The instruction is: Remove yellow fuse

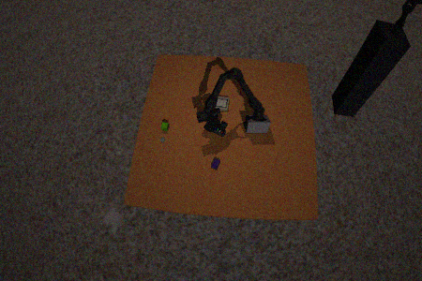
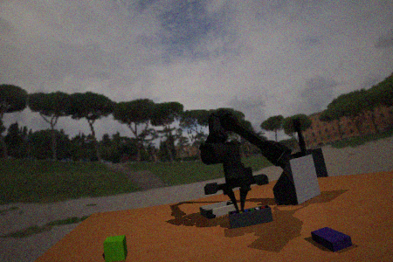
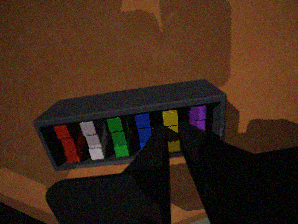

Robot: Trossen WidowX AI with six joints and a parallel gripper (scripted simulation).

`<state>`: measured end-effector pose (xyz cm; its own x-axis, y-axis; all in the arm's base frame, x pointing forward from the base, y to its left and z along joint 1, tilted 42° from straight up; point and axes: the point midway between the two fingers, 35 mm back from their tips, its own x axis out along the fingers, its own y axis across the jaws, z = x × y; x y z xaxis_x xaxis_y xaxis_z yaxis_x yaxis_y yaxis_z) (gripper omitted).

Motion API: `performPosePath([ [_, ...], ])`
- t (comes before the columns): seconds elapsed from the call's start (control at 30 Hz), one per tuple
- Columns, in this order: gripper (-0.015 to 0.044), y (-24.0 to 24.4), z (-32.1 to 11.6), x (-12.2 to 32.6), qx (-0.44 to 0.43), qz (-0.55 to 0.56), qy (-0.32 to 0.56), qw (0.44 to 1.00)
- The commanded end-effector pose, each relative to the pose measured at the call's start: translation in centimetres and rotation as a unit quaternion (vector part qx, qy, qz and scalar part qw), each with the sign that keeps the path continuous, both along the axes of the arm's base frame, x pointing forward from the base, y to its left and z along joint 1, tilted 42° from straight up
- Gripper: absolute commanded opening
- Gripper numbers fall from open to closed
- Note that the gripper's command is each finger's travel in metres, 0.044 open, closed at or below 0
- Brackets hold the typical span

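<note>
Pinching yellow fuse (image 3: 170, 121), fingers between neighbours

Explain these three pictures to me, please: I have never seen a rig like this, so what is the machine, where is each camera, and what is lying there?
The machine is a dark jointed robot arm on a pale grey base, ending in two jaws, its gripper. One picture looks straight down, one looks from the side near ground level, and one comes from a camera on the arm's wrist.

The arm stands on a flat orange mat. On it lie a dark grey fuse block with six coloured fuses, a shallow pale tray, a small green cube and a flat purple block.

In the wrist view the jaws are closed on the yellow fuse, second from the right, between the blue fuse and the purple fuse. It sits in the block.
</note>
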<state>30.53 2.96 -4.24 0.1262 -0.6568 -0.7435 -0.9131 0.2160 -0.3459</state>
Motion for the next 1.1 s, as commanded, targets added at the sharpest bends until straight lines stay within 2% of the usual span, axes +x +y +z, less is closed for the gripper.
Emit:
performPosePath([
  [0.0, 0.0000, 0.2, 0.2, 0.0, 0.001, -0.001, -0.002, 1.000],
  [1.07, 0.0000, 1.3, 1.3, -0.2, 0.001, 0.000, -0.001, 1.000],
])
